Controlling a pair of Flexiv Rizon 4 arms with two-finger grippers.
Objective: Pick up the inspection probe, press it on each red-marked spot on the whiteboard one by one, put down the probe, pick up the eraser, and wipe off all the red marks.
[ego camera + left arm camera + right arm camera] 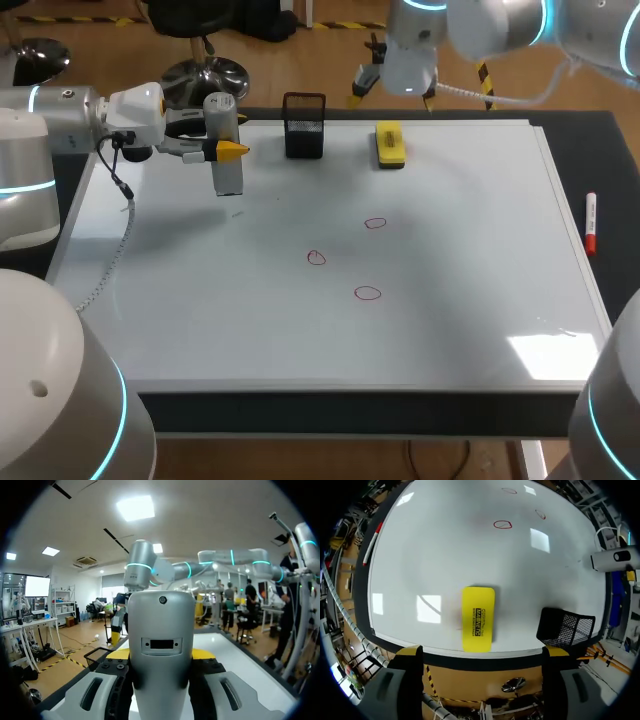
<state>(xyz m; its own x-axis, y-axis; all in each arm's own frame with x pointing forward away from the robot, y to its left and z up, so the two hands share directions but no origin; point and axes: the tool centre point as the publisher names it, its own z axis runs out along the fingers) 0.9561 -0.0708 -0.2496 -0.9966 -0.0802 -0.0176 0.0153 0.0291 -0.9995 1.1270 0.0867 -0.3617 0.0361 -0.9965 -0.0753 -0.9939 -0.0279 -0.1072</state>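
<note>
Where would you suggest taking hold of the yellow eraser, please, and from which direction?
I would grip the eraser across its two long sides, coming straight down from above: it lies flat on the whiteboard, a narrow block, apart from the mesh holder.

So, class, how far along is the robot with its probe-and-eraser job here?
Done: the left claw is shut on the probe. In hand: the probe is by the whiteboard's far left, away from the three red marks, so pressing looks not yet begun. Left: press each mark, put the probe down, then wipe; the eraser lies untouched at the far edge, near the open right claw.
</note>
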